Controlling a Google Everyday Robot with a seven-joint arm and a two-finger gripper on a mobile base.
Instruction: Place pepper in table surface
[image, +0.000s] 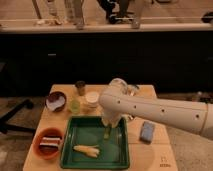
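Observation:
The slim dark green pepper (106, 132) is over the green tray (75, 159), right of its middle, pointing down from my gripper. My gripper (108, 124) hangs at the end of the white arm, which reaches in from the right. It is closed on the pepper's upper end. The pepper is lifted clear of the tray floor. The light wooden table surface (150, 155) lies under and around the tray.
A pale yellow banana-like piece (86, 149) lies in the tray's front left. An orange bowl (48, 142) stands left of the tray, a blue sponge (147, 131) to its right. A dark bowl (55, 100), a brown cup (80, 87), a white cup (92, 97) and a green cup (74, 106) stand behind.

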